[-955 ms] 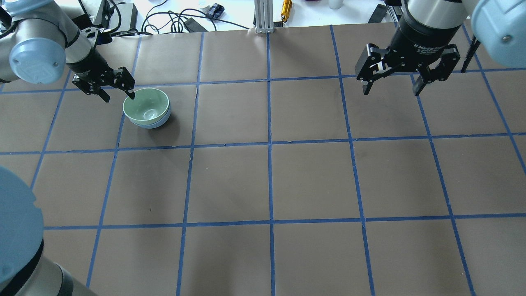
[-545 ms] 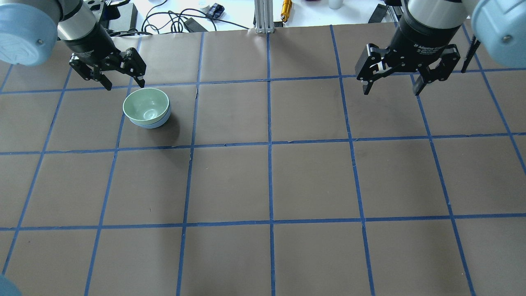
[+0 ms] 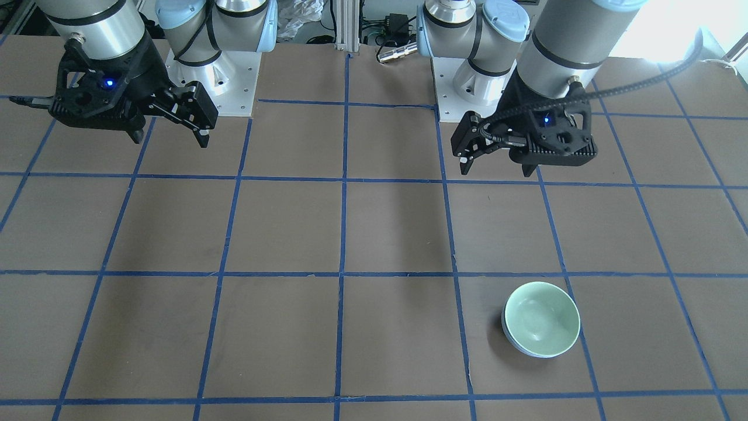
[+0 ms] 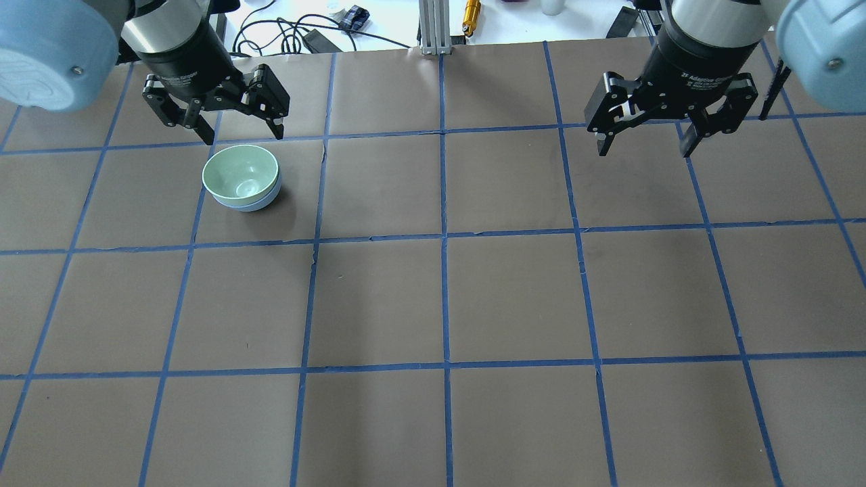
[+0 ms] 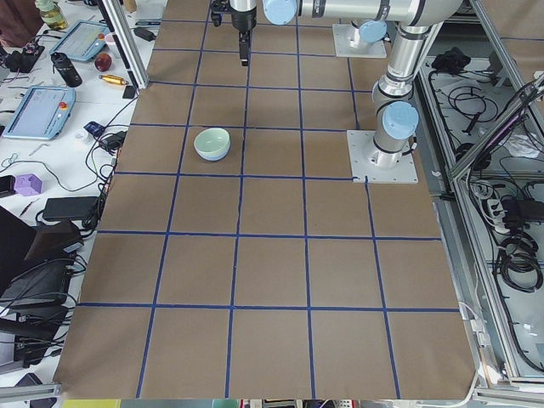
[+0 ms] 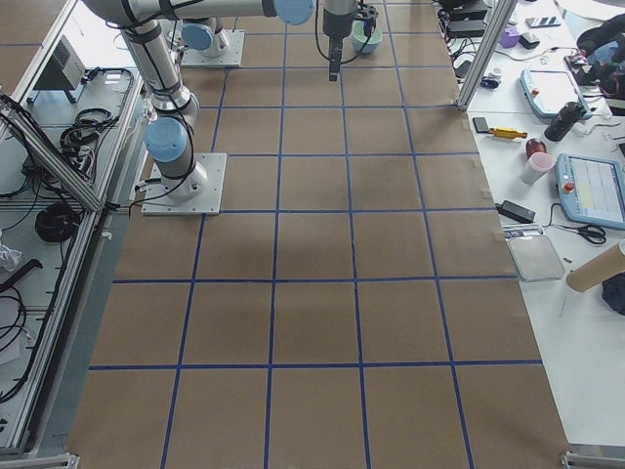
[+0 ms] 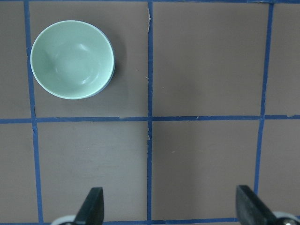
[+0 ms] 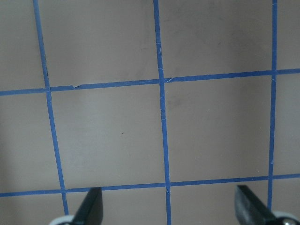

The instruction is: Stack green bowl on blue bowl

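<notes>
A: So the green bowl is nested in the blue bowl. Any risks?
B: The left tool, wide open and empty, hangs beside that blue bowl. A dip might knock it. The right tool likewise, well apart.

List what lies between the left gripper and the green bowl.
Only bare table cover: in the left wrist view, brown paper and one blue tape line separate the open left gripper from the green bowl, nested in the blue bowl.

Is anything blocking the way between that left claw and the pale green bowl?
Nothing visible. Only bare brown table lies between the open left gripper and the glossy mint-green bowl, which already sits inside the pale blue bowl.
</notes>
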